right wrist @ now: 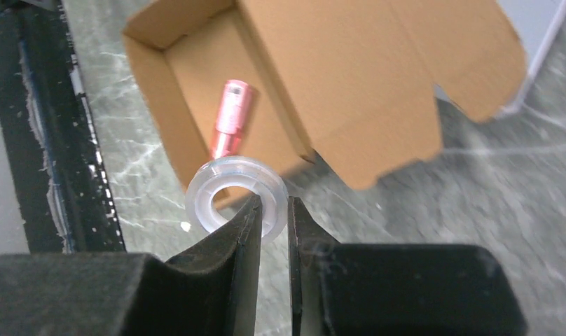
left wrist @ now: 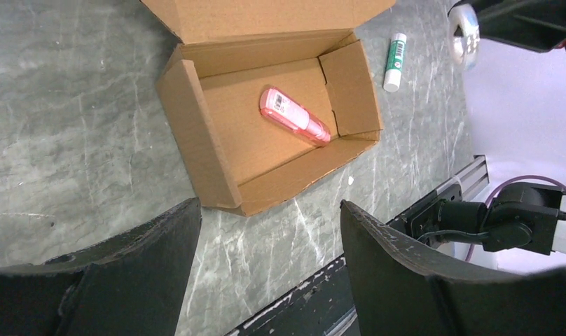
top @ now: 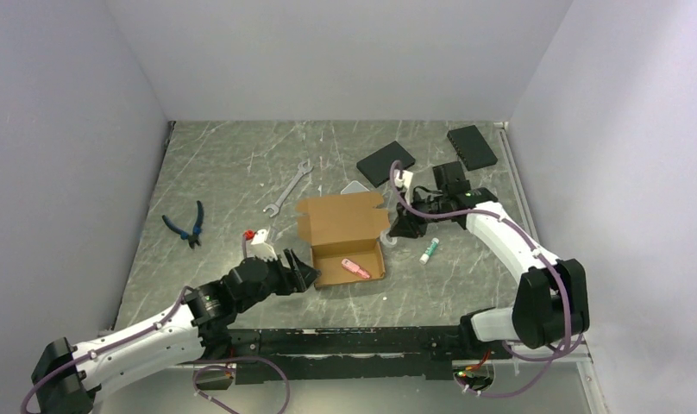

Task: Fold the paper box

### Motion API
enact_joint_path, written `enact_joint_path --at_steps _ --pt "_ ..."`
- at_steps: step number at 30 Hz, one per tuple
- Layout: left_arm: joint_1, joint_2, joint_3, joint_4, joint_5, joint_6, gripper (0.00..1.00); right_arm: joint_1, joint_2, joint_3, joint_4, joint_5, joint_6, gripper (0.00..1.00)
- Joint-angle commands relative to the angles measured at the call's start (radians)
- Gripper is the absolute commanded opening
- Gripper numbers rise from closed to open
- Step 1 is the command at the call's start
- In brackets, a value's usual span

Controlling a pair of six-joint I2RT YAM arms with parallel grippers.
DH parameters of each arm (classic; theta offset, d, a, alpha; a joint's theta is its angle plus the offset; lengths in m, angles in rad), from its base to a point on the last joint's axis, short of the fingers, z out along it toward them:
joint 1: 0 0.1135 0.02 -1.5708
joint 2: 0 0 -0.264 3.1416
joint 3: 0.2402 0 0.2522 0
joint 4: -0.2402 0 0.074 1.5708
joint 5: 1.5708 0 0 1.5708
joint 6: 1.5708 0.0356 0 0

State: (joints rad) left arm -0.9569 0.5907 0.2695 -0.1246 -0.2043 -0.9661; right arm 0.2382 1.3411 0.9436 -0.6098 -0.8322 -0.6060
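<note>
The paper box holds one pink tube; left fingers gape empty, right fingers pinch one clear ring.

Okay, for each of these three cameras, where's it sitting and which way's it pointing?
Top external: high behind the arm bases, looking down on the table; both arms show.
Left wrist: on the left arm, facing the paper box holding a pink tube; the open left gripper frames it.
Right wrist: on the right arm, facing the box's lid over the right gripper pinching a tape roll.
Shared: all show box and tube.
</note>
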Motion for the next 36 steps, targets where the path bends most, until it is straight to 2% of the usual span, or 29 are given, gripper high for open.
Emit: enact_joint_path --at_steps 1,8,12,17,21,27,32,36 --pt "0.004 0.005 -0.022 0.160 0.007 -0.018 0.77 0.104 0.013 0.007 0.079 -0.018 0.036 0.00" --pt "0.004 0.074 -0.027 0.263 0.005 -0.022 0.77 0.278 0.117 0.019 0.143 0.157 0.100 0.06" --pt "0.004 0.127 -0.015 0.314 0.025 -0.011 0.77 0.346 0.172 0.044 0.121 0.261 0.082 0.24" --pt "0.004 0.172 0.011 0.353 0.061 0.015 0.77 0.366 0.160 0.047 0.109 0.287 0.063 0.44" --pt "0.004 0.186 0.009 0.393 0.095 0.020 0.77 0.366 0.135 0.054 0.090 0.288 0.042 0.50" --pt "0.004 0.185 0.022 0.391 0.145 0.024 0.77 0.326 0.011 0.054 0.000 0.283 -0.078 0.57" --pt "0.003 0.171 0.025 0.382 0.162 0.040 0.77 0.162 -0.081 0.050 -0.117 0.197 -0.204 0.61" --pt "0.003 0.146 0.036 0.353 0.173 0.063 0.77 0.095 -0.155 -0.012 -0.136 0.179 -0.292 0.68"
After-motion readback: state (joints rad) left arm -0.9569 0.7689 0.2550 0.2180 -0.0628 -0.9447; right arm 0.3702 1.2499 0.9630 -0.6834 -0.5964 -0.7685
